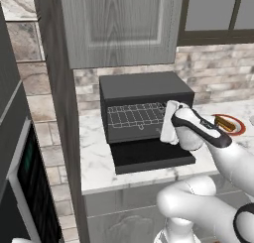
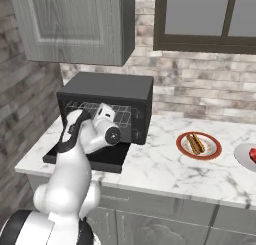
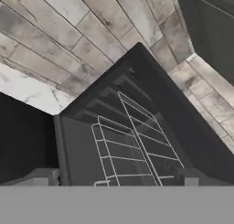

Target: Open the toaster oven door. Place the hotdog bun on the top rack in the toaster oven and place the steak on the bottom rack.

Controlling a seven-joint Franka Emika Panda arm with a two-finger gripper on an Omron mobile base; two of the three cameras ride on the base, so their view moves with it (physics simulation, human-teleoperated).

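Robot's white two-finger gripper (image 3: 114, 178): fingers apart, holding nothing, just in front of the oven cavity.

Dark flat toaster oven door (image 1: 151, 157): dropped open, flat on the white marble counter (image 2: 165, 169).

Black boxy toaster oven (image 1: 144, 88): silver wire racks (image 1: 134, 115) inside, levels hard to separate.

Orange-tan hotdog bun (image 2: 196, 143): on red-rimmed round plate (image 2: 182, 145), right of oven.

Bright red steak (image 2: 252, 154): far right edge, apparently on a grey plate (image 2: 242, 155).
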